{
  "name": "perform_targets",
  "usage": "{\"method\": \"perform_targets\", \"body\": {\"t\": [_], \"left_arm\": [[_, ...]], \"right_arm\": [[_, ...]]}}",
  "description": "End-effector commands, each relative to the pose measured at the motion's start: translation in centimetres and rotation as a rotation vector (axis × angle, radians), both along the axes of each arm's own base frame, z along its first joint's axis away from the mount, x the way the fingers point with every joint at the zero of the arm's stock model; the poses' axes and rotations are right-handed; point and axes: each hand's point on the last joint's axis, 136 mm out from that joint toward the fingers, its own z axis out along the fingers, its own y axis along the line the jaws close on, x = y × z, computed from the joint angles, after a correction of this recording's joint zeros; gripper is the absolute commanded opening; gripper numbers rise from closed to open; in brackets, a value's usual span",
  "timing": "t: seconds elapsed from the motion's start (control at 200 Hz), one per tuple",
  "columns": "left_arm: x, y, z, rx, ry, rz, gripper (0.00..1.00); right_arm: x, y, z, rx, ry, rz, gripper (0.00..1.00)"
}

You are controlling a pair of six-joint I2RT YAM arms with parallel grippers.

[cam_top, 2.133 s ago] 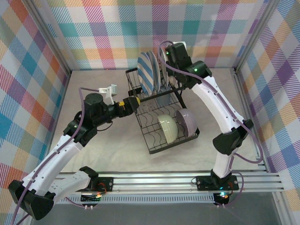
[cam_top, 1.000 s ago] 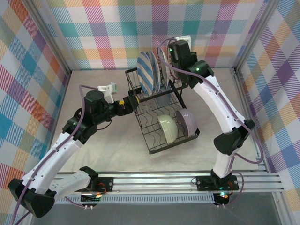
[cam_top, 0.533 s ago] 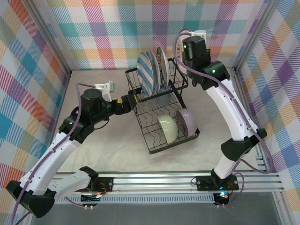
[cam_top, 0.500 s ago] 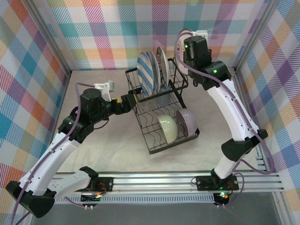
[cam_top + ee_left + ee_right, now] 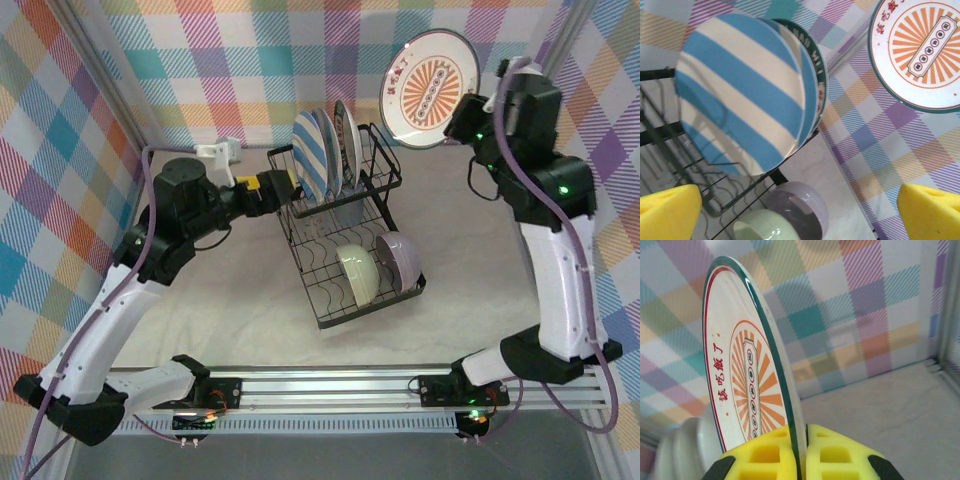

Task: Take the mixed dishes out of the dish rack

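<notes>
Black wire dish rack (image 5: pixel 340 255) sits mid-table, and it's far from empty. Three plates stand on edge in the slots at its 12 o'clock end, with the blue-and-white striped plate (image 5: pixel 308 158) outermost. Down at 5 o'clock the pale green bowl (image 5: pixel 358 272) and lavender bowl (image 5: pixel 402 258) lean side by side.

Up at 1 o'clock from the rack, well clear of the wires, hangs the orange sunburst plate (image 5: pixel 430 88). It's upright with its face turned to the camera and the right gripper (image 5: pixel 801 447) clamped on its lower rim. The right wrist view makes that plain: yellow pads pinch the thin green edge, and red characters run down the face.

The left gripper (image 5: pixel 276 185) is rising at the rack's 10 o'clock corner, fingers spread wide and holding nothing. It's the nearer arm to the racked plates. Its own camera has the striped plate dead ahead, broad face on rather than rim on, so I'd expect a wrist turn before any pinch there. That view also catches a green-rimmed plate tucked behind the blue ones

The left gripper looks like the next stop for the sunburst plate — my call
</notes>
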Motion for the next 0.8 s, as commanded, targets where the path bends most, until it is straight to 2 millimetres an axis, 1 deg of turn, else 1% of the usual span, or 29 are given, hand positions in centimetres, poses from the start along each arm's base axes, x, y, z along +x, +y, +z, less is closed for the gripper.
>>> {"method": "perform_targets", "body": {"t": [0.0, 0.07, 0.18, 0.265, 0.37, 0.435, 0.57, 0.795], "left_arm": [[-0.3, -1.9, 2.4, -0.052, -0.023, -0.09, 1.0], [-0.1, -2.6, 3.8, -0.085, -0.032, -0.116, 1.0], [0.1, -3.6, 5.8, -0.138, -0.036, -0.161, 1.0], [0.1, -4.5, 7.1, -0.18, -0.031, -0.199, 0.99], [0.3, -5.4, 8.3, -0.216, -0.016, -0.24, 0.98], [0.3, -5.8, 8.9, -0.23, -0.009, -0.255, 0.97], [0.8, -6.7, 9.1, -0.233, 0.029, -0.281, 0.94], [1.2, -8.0, 9.4, -0.239, 0.07, -0.309, 0.88]], "right_arm": [[-1.6, 1.3, 3.1, 0.211, -0.086, 0.114, 0.0], [-2.2, 1.7, 3.8, 0.257, -0.095, 0.154, 0.0], [-2.8, 3.0, 4.3, 0.332, -0.088, 0.241, 0.0], [-3.0, 3.9, 4.2, 0.373, -0.07, 0.291, 0.0], [-2.9, 4.8, 3.6, 0.401, -0.04, 0.333, 0.0], [-2.8, 5.5, 3.1, 0.418, -0.015, 0.362, 0.0], [-2.7, 6.9, 2.4, 0.448, 0.025, 0.431, 0.0], [-2.4, 7.7, 0.9, 0.467, 0.08, 0.458, 0.0]]}}
